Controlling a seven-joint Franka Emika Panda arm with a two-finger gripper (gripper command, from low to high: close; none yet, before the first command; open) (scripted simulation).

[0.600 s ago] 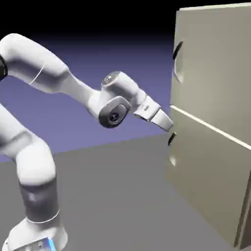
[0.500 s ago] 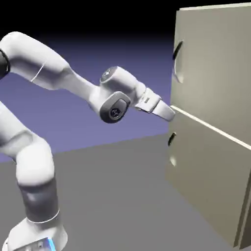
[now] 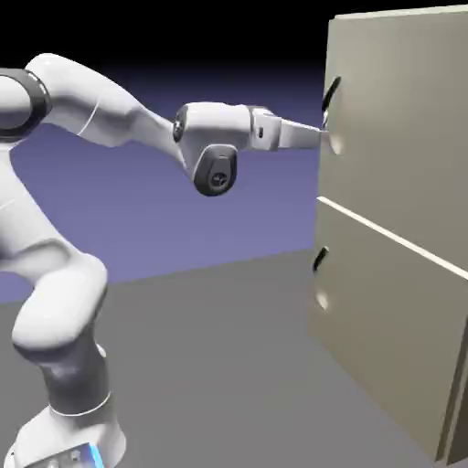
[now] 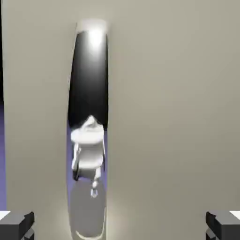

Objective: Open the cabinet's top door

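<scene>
The beige cabinet (image 3: 402, 274) fills the exterior view's right side. Its top door (image 3: 393, 119) carries a long, thin dark curved handle (image 3: 329, 99) near its left edge. My gripper (image 3: 321, 137) points level at that door and its tip sits by the handle's lower end. The hand view has the glossy handle (image 4: 89, 93) running top to bottom, left of centre, mirroring the arm. Both grey fingertips (image 4: 17, 225) sit far apart in the bottom corners; the gripper (image 4: 120, 228) is open with the handle's lower end between them.
Below the seam is a second beige panel (image 3: 384, 338) with a shorter dark handle (image 3: 319, 260). The grey floor (image 3: 219, 366) stretches in front of the cabinet. The white arm (image 3: 110, 119) spans from the lower left toward the door.
The hand has risen from the seam between the two panels to the top door's handle and turned from pointing downward to level.
</scene>
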